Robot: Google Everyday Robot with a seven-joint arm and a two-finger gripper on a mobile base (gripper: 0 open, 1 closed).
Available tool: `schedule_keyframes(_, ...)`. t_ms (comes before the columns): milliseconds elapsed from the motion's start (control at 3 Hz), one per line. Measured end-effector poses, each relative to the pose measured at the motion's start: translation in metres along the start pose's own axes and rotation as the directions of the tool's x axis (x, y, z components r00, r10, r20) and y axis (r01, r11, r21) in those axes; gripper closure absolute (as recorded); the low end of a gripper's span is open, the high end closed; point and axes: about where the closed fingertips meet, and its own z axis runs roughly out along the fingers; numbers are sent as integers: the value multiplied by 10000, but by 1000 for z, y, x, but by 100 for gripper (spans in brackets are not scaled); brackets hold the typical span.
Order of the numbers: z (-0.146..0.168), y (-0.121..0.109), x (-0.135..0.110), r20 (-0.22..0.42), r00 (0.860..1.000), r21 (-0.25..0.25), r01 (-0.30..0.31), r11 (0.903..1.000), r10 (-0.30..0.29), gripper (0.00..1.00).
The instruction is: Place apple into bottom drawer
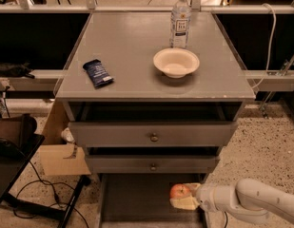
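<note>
The apple (179, 191) is small, red-orange with a yellowish patch. It is held in my gripper (183, 197) at the lower right, over the right side of the bottom drawer (132, 198). That drawer is pulled out as a wide shallow grey tray near the floor, below two grey drawers with round knobs. My white arm (253, 204) reaches in from the right. The gripper is shut on the apple, still well above the drawer floor.
On the cabinet top (137, 46) stand a water bottle (181, 22), a white bowl (176, 62) and a dark blue snack bag (97, 72). A cardboard box (61, 148) and a black chair with cables (15, 160) are to the left of the cabinet.
</note>
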Motion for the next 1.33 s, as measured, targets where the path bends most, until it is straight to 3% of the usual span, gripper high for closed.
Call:
schedule_keyframes(333, 77, -34, 42, -10, 9999, -32, -118, 9999, 118, 100)
schedule_keyframes(667, 131, -53, 78, 16, 9997, -111, -259, 9996, 260, 100)
schedule_keyframes(1000, 194, -78, 110, -55, 9998, -176, 164, 9997, -165, 100)
schedule_keyframes(1333, 225, -89, 124, -214, 9989, -251, 408, 9989, -413, 100)
